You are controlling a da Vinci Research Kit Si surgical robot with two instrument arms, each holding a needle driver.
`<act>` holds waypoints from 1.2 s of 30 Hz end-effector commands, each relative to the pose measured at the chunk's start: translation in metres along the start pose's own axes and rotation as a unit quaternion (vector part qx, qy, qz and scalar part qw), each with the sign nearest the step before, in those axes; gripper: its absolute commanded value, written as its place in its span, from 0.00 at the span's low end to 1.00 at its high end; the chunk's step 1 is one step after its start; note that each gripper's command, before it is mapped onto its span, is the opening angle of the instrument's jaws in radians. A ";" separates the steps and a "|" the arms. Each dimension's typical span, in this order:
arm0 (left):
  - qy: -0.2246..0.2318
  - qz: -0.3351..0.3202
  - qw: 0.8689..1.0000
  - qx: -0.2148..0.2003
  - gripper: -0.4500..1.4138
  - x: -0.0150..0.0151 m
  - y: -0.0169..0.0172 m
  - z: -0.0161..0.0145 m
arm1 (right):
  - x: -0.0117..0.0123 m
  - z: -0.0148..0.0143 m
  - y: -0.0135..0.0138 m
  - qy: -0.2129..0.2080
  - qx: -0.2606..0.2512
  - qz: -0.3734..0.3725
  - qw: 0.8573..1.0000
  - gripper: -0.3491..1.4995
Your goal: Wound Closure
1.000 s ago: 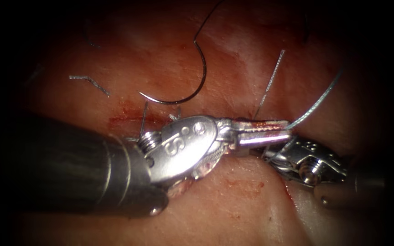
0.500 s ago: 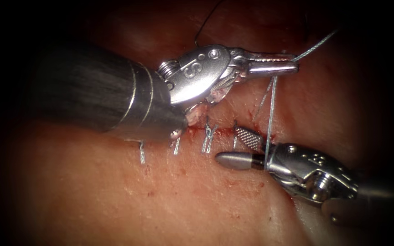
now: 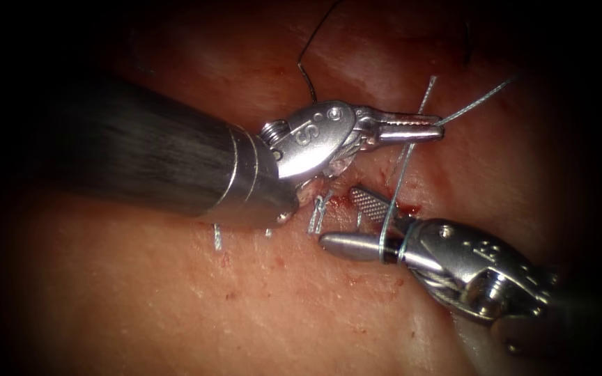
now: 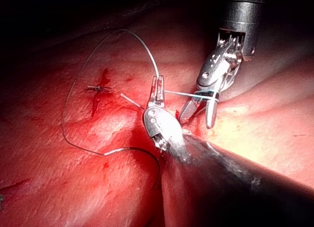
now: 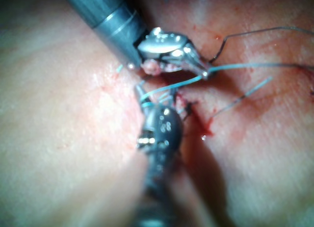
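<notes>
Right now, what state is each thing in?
left tool: jaws shut on the thread
right tool: jaws open, thread looped around them
thread: runs between the two tools
needle: lying free on the tissue, unheld
cut: stitched, short thread ends standing up

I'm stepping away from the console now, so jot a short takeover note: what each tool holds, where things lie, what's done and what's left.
Left pincer: shut on the thread.
Right pincer: open, holding nothing; the thread is wrapped around its lower jaw.
Needle: free, lying on the tissue beyond the cut, not in it.
Done: tied stitches stand along the cut's left part.
Left: this knot is unfinished.
</notes>
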 end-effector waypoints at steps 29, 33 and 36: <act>-0.004 -0.009 1.000 -0.010 0.00 -0.0033 -0.0001 -0.0020 | 0.0052 -0.0032 0.0003 0.175 0.031 0.008 0.984 0.94; -0.005 -0.011 1.000 -0.008 0.00 -0.0031 0.0001 -0.0030 | 0.0052 -0.0034 0.0005 0.179 0.027 0.009 0.983 0.94; -0.005 -0.011 1.000 -0.005 0.00 -0.0029 0.0003 -0.0041 | 0.0052 -0.0037 0.0007 0.180 0.024 0.006 0.983 0.93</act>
